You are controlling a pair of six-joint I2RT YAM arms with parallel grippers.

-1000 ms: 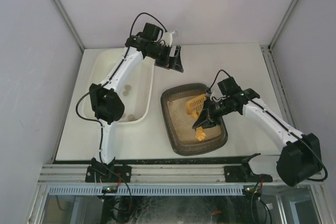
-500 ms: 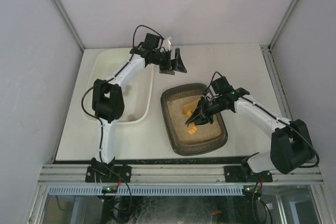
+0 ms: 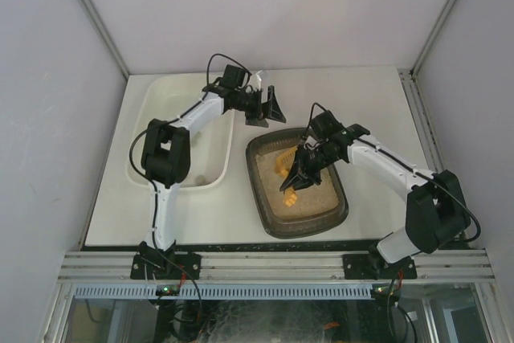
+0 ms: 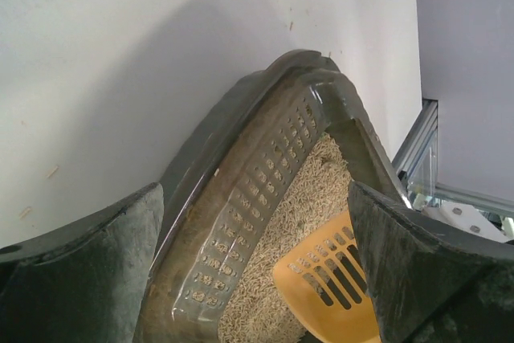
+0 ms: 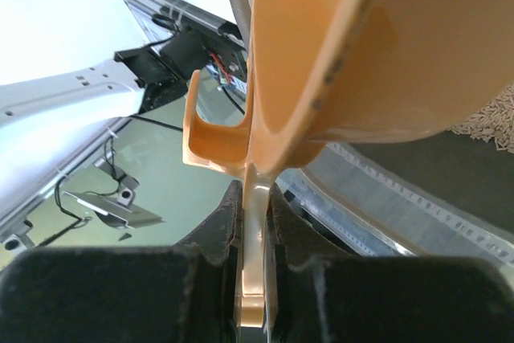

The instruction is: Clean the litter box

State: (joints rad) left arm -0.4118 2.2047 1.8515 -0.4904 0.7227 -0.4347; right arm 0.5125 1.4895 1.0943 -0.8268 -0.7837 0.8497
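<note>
The litter box, a dark grey-brown tray of beige litter, sits mid-table. My right gripper hangs over its left half, shut on the thin handle of an orange slotted scoop. In the right wrist view the handle is pinched between the jaws of the right gripper, and the scoop bowl fills the top. My left gripper hovers open just beyond the box's far left corner. Between the left gripper's wide-apart fingers I see the box wall and the scoop.
A larger cream-white tub stands left of the litter box, with the left arm stretched over it. Enclosure walls ring the table, and a metal rail runs along the near edge.
The right gripper has carried the scoop leftward and a little farther across the litter. The left gripper has come down and nearer, toward the box's far corner, still open.
</note>
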